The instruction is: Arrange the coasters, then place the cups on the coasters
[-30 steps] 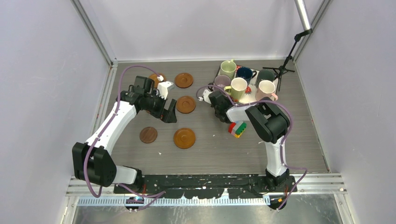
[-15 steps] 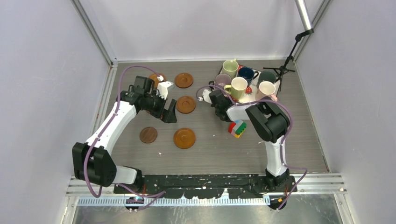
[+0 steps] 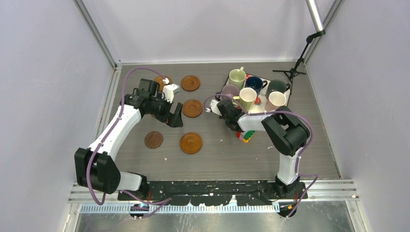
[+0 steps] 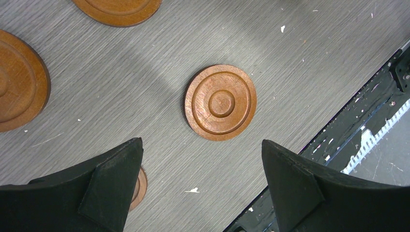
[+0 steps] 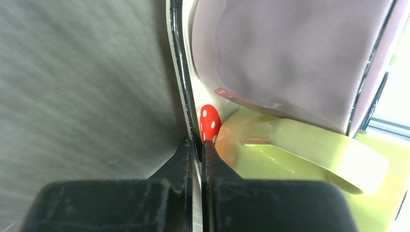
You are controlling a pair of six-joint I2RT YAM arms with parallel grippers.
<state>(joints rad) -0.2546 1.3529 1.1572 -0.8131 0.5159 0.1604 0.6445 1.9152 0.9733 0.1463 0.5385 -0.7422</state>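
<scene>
1. Right jaws: pressed together on the thin rim of the white strawberry-print tray (image 5: 196, 96), just beside the handle of the pale yellow ceramic mug (image 5: 309, 154) and below the mauve ceramic mug (image 5: 290, 53).
2. Left jaws: spread wide above the grey wood-grain surface (image 3: 217, 154), with nothing gripped; one round brown wooden coaster (image 4: 221, 102) is seen between them on the surface.
3. Coasters: six are shown on the left half of the surface, among them a darker one (image 3: 153, 139).
4. Mugs: all six are carried on the tray, including the light green mug (image 3: 237, 75), dark blue mug (image 3: 253, 83), grey mug (image 3: 277, 87) and pink mug (image 3: 276, 99).
5. A multicoloured block toy (image 3: 246, 135) is shown near the tray.
</scene>
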